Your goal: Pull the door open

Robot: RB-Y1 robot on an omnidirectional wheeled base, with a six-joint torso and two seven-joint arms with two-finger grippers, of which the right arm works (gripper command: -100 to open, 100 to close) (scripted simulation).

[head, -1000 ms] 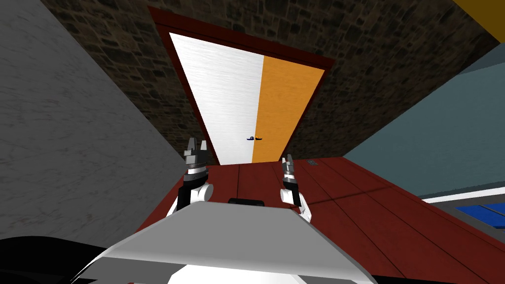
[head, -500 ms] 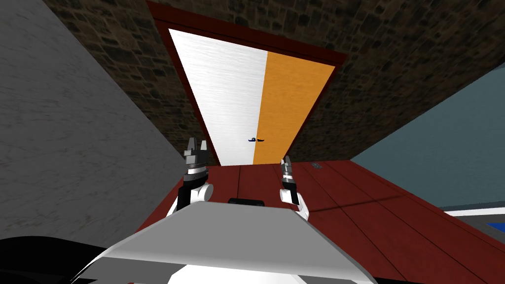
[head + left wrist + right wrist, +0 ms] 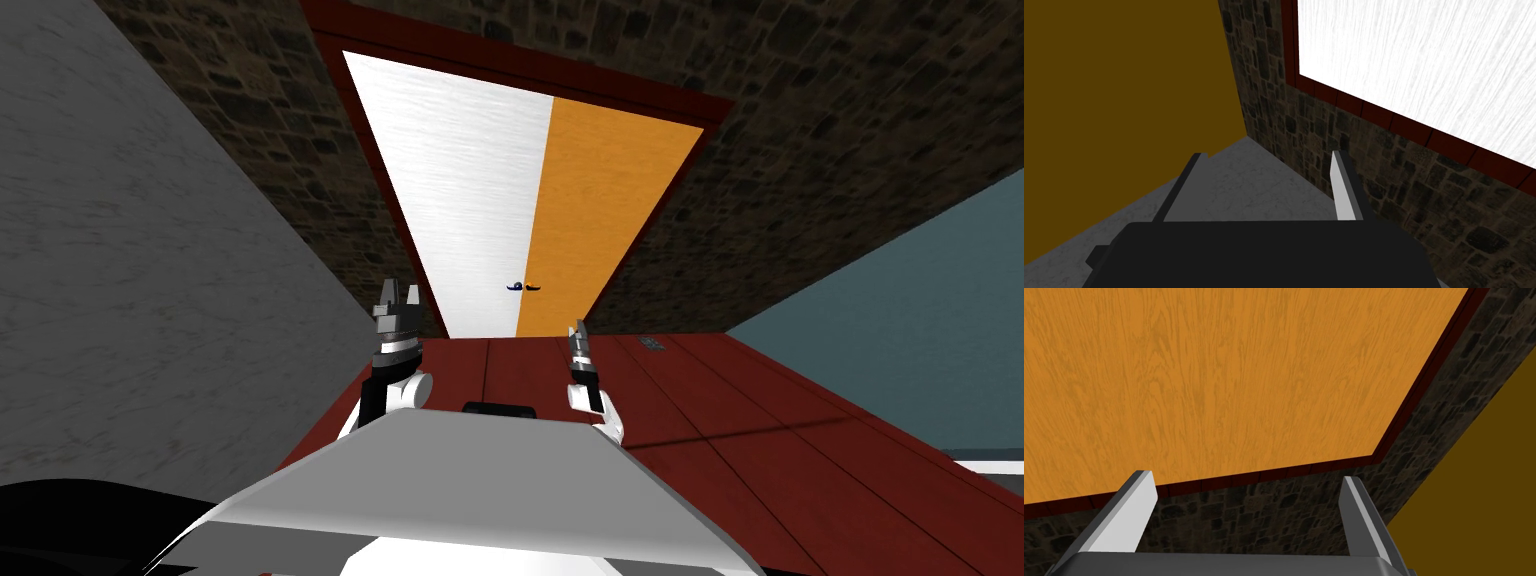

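Left gripper [image 3: 1266, 155]: fingers held apart, nothing between them, nothing touched; pointed toward the wall corner left of the white leaf [image 3: 450, 190].
Right gripper [image 3: 1246, 475]: fingers likewise spread, empty, no contact; raised beside the left and pointed at the orange leaf [image 3: 600, 220].
Floor [image 3: 720, 400]: dark red planks, laid from below the grippers to the door.
Door [image 3: 520, 200]: two leaves, set in a dark red frame [image 3: 520, 75] straight ahead, well apart from both grippers. The white leaf is seen on the left, the orange on the right.
Handles [image 3: 514, 287]: two small dark levers, placed either side of the seam.
Wall [image 3: 800, 120]: dark stone, around the frame.
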